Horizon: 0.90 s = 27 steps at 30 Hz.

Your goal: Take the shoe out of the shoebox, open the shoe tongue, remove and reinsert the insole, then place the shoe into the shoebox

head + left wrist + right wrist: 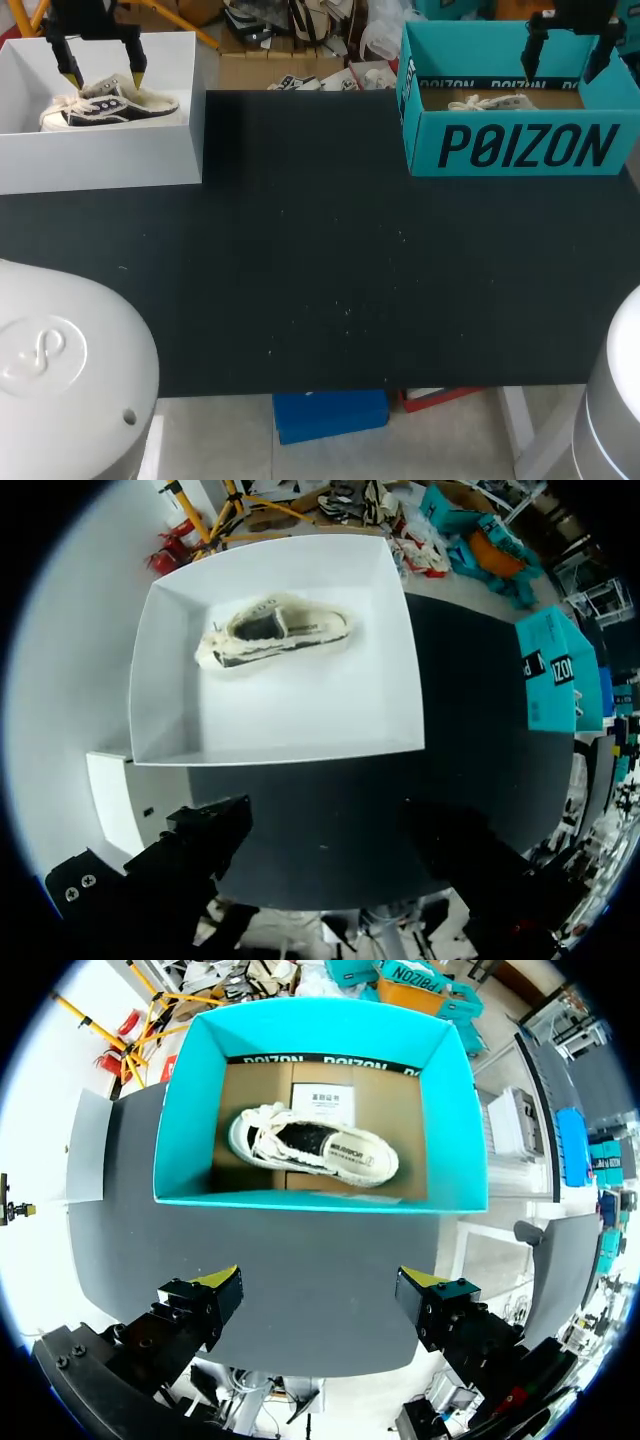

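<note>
Yellow-tipped left gripper (103, 74) wide above white box (100, 155), right gripper (565, 62) wide above shoebox (520, 147)

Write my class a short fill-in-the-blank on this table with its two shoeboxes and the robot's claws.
The white box lies under the ____ claw. The right claw hangs over the teal box with fingers ____. Each box holds one ____.
Missing words: left, open, shoe.
</note>
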### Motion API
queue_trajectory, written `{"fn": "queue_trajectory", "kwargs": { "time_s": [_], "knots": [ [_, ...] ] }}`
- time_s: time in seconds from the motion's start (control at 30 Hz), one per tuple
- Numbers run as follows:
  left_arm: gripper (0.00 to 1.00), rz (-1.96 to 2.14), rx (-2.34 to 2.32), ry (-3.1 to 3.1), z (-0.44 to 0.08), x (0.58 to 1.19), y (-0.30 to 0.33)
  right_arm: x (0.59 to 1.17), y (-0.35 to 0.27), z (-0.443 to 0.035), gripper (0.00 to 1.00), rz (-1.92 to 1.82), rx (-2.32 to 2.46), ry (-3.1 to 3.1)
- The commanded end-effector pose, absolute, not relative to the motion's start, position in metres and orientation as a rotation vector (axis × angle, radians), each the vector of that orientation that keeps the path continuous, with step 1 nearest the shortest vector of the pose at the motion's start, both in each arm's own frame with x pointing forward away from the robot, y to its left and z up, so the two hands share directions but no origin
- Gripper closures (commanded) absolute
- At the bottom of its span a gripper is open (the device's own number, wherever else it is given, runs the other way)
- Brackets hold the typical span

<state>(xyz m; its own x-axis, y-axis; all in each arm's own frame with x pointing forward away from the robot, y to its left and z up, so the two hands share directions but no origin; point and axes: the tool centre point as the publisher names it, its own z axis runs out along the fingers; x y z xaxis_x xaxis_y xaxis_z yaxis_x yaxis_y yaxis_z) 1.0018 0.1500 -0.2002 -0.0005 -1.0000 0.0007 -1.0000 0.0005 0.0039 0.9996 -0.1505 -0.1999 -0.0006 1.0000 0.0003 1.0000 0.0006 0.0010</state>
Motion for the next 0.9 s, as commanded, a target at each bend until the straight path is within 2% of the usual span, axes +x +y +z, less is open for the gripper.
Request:
{"fn": "queue_trajectory", "kwargs": {
  "time_s": [0.03, 0.4, 0.57, 0.9],
  "knots": [
    [0.0, -0.003, 2.219, -2.22, -0.2, 1.002, 0.15, 1.0, -0.151, -0.2, 0.0, 0.001, 2.22, 2.222],
    [0.0, 0.065, 2.105, -2.361, -0.199, 1.0, 0.151, 1.0, -0.151, -0.2, 0.0, 0.001, 2.22, 2.222],
    [0.0, 0.082, 1.749, -2.901, -0.187, 1.002, 0.15, 1.0, -0.151, -0.2, 0.0, 0.001, 2.22, 2.222],
    [0.0, 0.198, 0.642, -3.285, -0.199, 1.0, 0.153, 1.0, -0.151, -0.2, 0.0, 0.001, 2.22, 2.222]
  ]
}}
